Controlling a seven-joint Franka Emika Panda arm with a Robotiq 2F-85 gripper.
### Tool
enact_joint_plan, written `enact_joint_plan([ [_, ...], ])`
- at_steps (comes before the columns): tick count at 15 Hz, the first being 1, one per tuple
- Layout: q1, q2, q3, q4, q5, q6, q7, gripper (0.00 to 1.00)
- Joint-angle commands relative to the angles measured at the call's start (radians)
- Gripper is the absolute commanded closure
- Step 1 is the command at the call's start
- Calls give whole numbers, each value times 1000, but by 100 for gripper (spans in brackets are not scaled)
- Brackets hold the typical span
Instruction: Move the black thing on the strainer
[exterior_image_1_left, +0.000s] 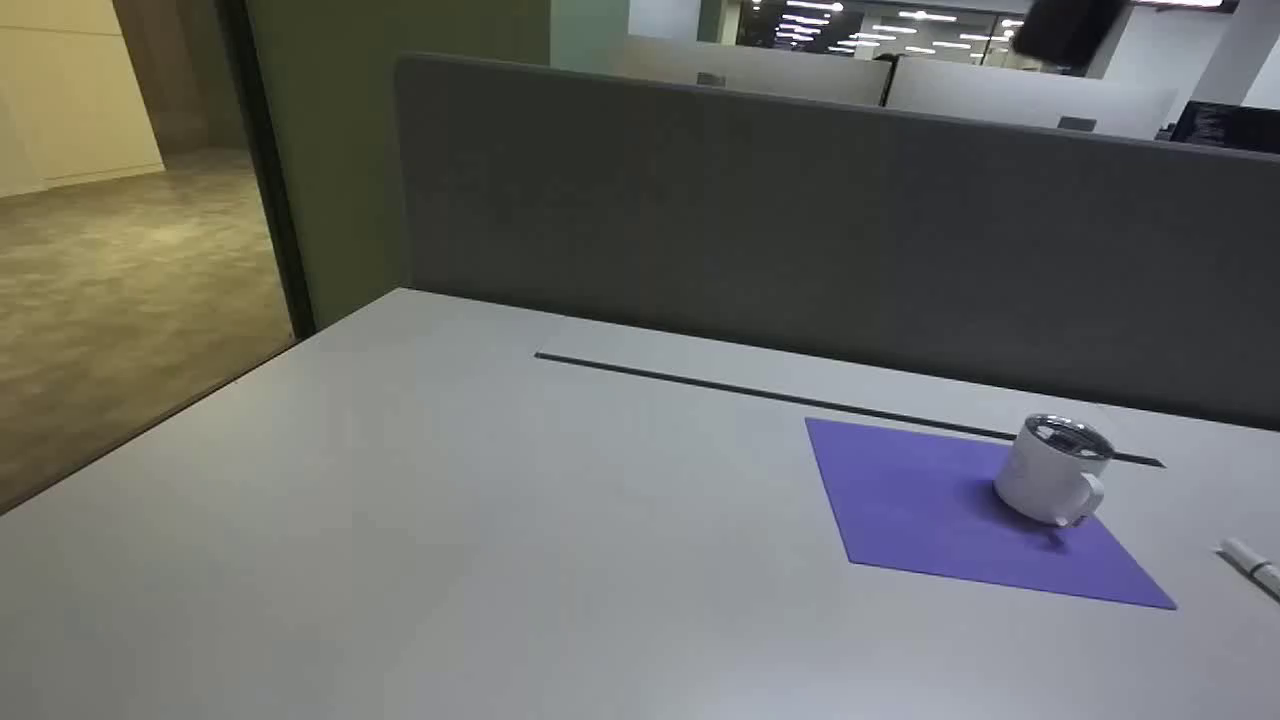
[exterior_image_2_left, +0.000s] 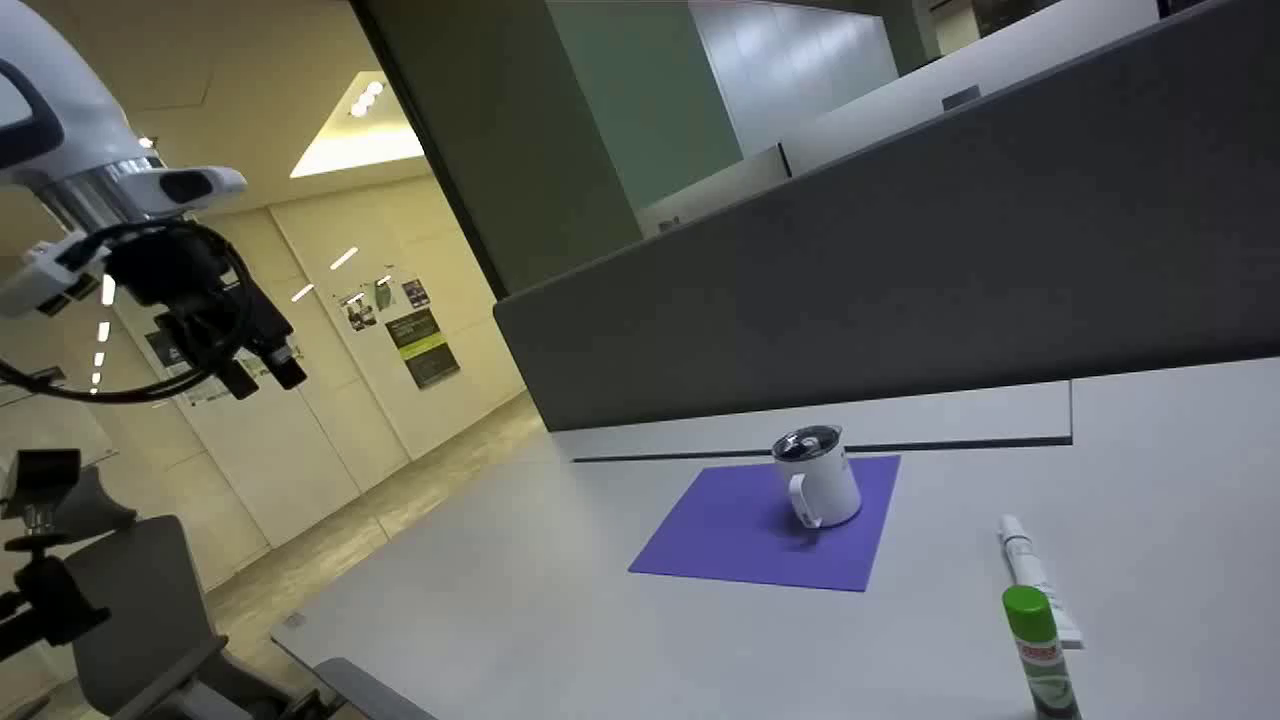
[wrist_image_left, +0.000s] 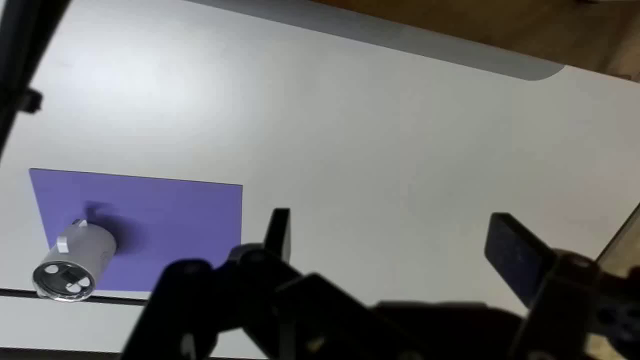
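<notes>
Office space (exterior_image_1_left: 870, 28) spread out beyond a broad white table (exterior_image_1_left: 450, 530) backed by a grey partition (exterior_image_1_left: 700, 210) as your robot arm (exterior_image_2_left: 85, 110) hung high at one side of an exterior view, well apart from the purple mat (exterior_image_1_left: 900, 500). Its gripper (wrist_image_left: 392, 225) had nothing in its grasp, the fingers (wrist_image_left: 517, 257) spread wide. Upright on the mat, near an edge, stood a white mug (exterior_image_1_left: 1045, 480) capped by a see-through lid (exterior_image_2_left: 806, 443), presumably the "strainer" of your task. It looked rigid and smooth, likely to slip under a weak grip; whether anything filled it, you could not tell. For the whole mug, your best hold was probably across the walls, clear of the handle (exterior_image_2_left: 799, 503). On the lid, a small dark piece (wrist_image_left: 75, 274) was likely your "black thing": stiff, light and low-set, with little to pinch, better suited to a gentle fingertip push than a squeeze.
</notes>
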Motion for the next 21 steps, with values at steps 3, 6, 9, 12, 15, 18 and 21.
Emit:
enact_joint_plan([
  [3, 3, 0, -4, 2, -5, -3, 3, 0],
  [6, 3, 0, -4, 2, -5, -3, 3, 0],
  [9, 3, 0, -4, 2, -5, -3, 3, 0],
  [12, -67, 80, -50, 3, -88, 95, -91, 0],
  [15, -160, 212, -146, 19, -182, 253, -200, 0],
  [18, -224, 393, -254, 79, -274, 385, -355, 0],
  [21, -291, 584, -324, 166, -364, 486, -441, 0],
])
